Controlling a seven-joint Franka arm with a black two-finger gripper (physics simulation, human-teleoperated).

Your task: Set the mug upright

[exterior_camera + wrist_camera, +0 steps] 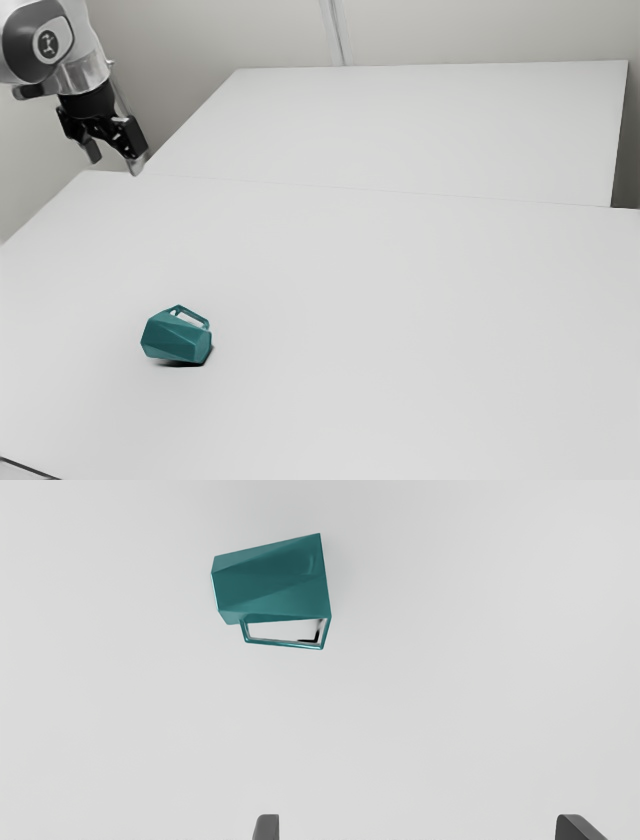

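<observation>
Teal mug well apart from tool

The white table bears a teal mug on its side.

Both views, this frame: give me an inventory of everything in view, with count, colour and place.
Faceted mug with handle: 1, teal, on its side on the table
Smooth flat table: 1, white, under the mug
Flat surface: 1, white, beyond the table
Plain wall: at least 1, pale grey, background
Narrow upright strip: 1, grey, on the wall
Two-finger gripper: 1, black, open, exterior view's upper left
Robot arm: 1, white and grey, above the gripper
</observation>
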